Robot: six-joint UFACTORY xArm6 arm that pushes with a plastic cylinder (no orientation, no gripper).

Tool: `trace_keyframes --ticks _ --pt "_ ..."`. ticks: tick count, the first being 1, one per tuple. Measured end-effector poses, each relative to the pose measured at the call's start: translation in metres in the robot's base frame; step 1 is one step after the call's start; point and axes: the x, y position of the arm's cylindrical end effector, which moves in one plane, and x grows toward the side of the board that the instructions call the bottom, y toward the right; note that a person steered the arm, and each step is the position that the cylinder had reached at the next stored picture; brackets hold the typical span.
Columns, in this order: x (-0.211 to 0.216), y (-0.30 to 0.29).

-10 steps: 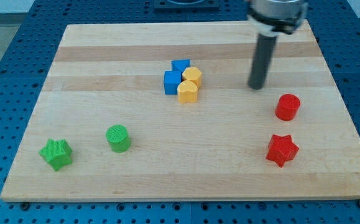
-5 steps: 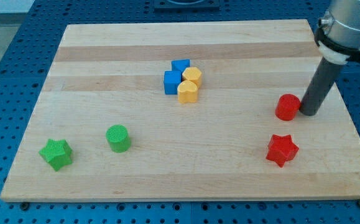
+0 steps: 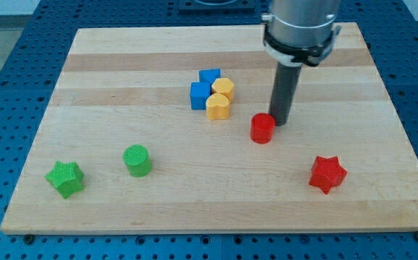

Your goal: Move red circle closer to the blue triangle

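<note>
The red circle stands on the wooden board right of the middle. My tip touches its right side. Two blue blocks sit in a cluster left of it: one at the cluster's top, one at its left. I cannot tell which of them is the triangle. Two yellow blocks press against their right side. The red circle is a short way right of and below the lower yellow block.
A red star lies at the lower right. A green circle and a green star lie at the lower left. The board's edge runs along the view's bottom.
My tip went from behind and left of the red circle to its right side, then swept left, pushing the red circle left toward the blue and yellow cluster. Other blocks stayed put.
</note>
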Motion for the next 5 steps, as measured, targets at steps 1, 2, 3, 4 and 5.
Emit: trace_keyframes --ticks 1,2,3,4,5 --pt "0.01 -0.007" --pt "0.032 -0.009" --pt "0.053 -0.012" --pt "0.066 -0.035" --pt "0.074 -0.066"
